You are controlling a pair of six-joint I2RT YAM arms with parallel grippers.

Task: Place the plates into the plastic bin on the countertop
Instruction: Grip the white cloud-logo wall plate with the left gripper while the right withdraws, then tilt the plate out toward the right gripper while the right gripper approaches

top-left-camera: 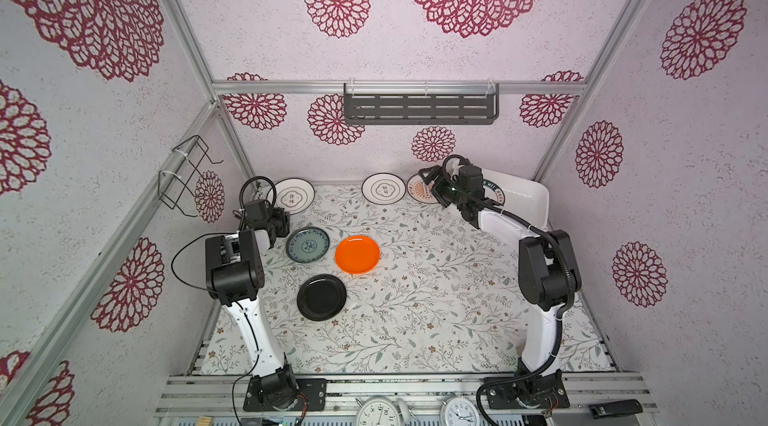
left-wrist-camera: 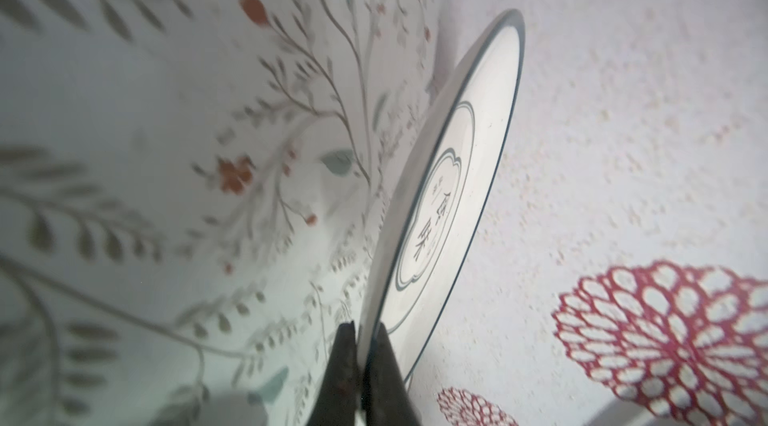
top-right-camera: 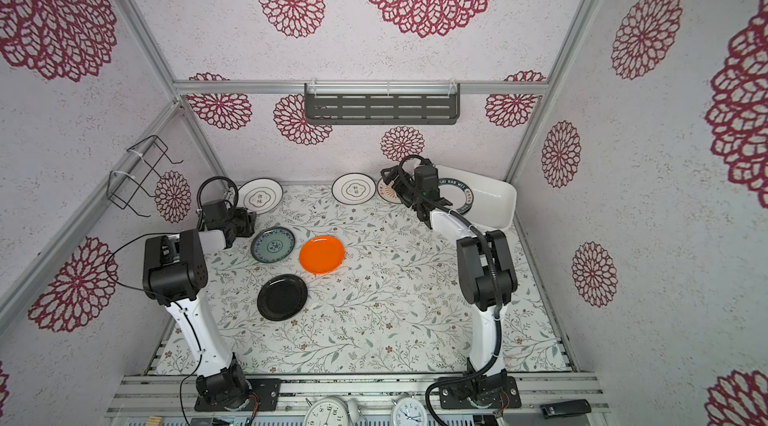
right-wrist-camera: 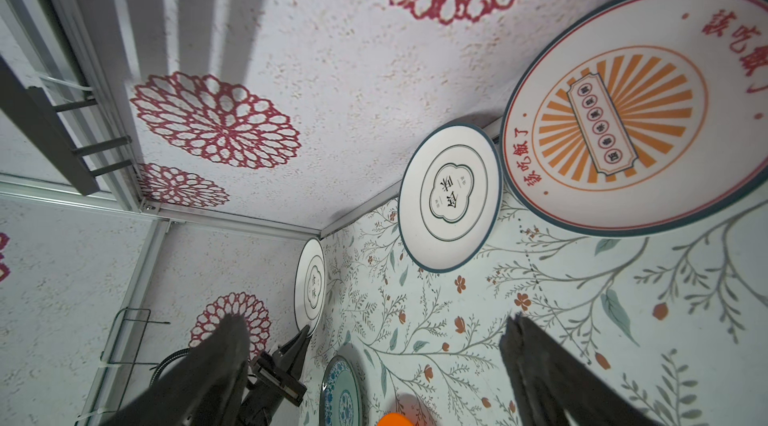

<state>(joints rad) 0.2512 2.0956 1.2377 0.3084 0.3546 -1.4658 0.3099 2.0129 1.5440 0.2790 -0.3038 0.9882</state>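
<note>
My left gripper [left-wrist-camera: 365,330] is shut on the rim of a white plate with thin rings [left-wrist-camera: 449,178], which leans on the back wall at the far left [top-left-camera: 292,195]. My right gripper [right-wrist-camera: 374,320] hangs open and empty in front of the orange sunburst plate [right-wrist-camera: 631,112], also leaning on that wall. Beside it leans a second ringed plate [top-left-camera: 383,189]. Teal [top-left-camera: 307,245], orange [top-left-camera: 357,254] and black [top-left-camera: 322,297] plates lie flat on the countertop [top-left-camera: 436,278]. The plastic bin [top-left-camera: 530,195] sits at the back right, holding a green-lettered plate [top-right-camera: 462,195].
A dark grey slotted shelf [top-left-camera: 419,107] hangs on the back wall above the plates. A black wire rack [top-left-camera: 183,178] is fixed to the left wall. Two clocks [top-left-camera: 378,411] lie on the front rail between the arm bases.
</note>
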